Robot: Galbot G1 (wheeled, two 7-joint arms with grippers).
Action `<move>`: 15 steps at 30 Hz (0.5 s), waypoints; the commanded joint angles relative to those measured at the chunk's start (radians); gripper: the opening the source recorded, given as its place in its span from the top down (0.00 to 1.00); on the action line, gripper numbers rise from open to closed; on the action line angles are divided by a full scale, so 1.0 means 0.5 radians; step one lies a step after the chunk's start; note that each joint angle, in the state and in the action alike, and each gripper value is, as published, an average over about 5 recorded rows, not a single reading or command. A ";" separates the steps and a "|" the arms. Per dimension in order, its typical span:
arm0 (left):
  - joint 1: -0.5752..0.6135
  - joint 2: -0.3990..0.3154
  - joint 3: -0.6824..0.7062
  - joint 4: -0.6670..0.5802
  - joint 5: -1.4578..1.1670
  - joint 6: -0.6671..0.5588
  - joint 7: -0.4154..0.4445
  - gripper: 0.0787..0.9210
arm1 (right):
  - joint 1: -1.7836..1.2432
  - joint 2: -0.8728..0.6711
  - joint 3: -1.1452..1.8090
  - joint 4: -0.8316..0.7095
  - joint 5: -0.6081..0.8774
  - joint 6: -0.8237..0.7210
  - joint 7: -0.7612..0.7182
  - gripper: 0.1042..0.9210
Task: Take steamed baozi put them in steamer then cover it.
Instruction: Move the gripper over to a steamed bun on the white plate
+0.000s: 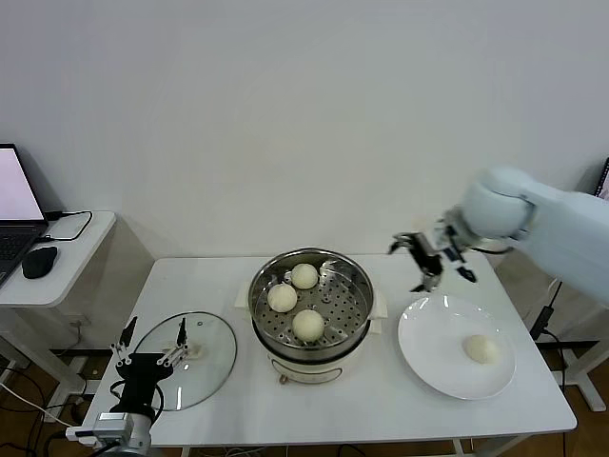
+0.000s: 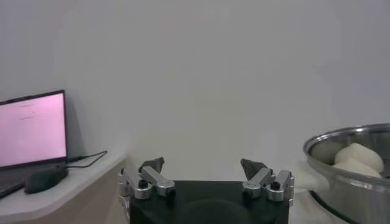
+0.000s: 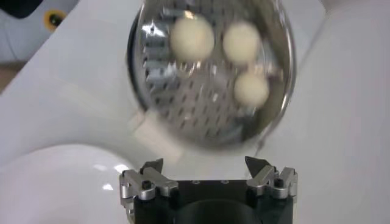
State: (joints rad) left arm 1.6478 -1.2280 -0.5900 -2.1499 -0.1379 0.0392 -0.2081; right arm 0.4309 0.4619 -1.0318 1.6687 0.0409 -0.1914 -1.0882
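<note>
One small round creamy-white steamed bun is left on the flat white round plate at the right end of the white table, sitting a little right of the plate's middle with bare plate all round it. It looks soft and light, the sort of thing that dents under a hard pinch and has a smooth skin that might slide, so I'd take it across its widest part, coming down from above with the fingers either side and closing only until it is snug. The other three buns already sit on the perforated tray inside the shiny round stainless-steel steamer pot on its cream base, in the middle of the table, with room at the right side of the tray for a fourth. The right gripper hangs in the air between the pot and the plate, above the plate's far edge, its fingers spread wide and holding nothing. The round clear glass lid with a metal rim lies flat on the table left of the pot; being glass, it seems heavier and breakable, best lifted by its cream bar handle. The left gripper waits well above the lid's near-left edge, fingers apart and empty. Beyond, a side desk carries a laptop and a black mouse.
</note>
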 commanded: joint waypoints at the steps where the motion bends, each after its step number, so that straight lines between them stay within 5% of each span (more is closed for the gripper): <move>1: 0.000 0.014 0.030 0.007 -0.002 0.012 -0.003 0.12 | -0.750 -0.514 0.492 -0.032 -0.260 -0.094 -0.058 0.12; 15: 0.019 0.004 0.017 -0.002 0.014 0.021 -0.007 0.12 | -1.830 -0.267 1.408 -0.387 -0.597 -0.002 -0.034 0.12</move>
State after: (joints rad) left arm 1.6563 -1.2269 -0.5833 -2.1497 -0.1315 0.0481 -0.2111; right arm -0.1173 0.3127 -0.6140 1.5804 -0.1390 -0.1966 -1.1047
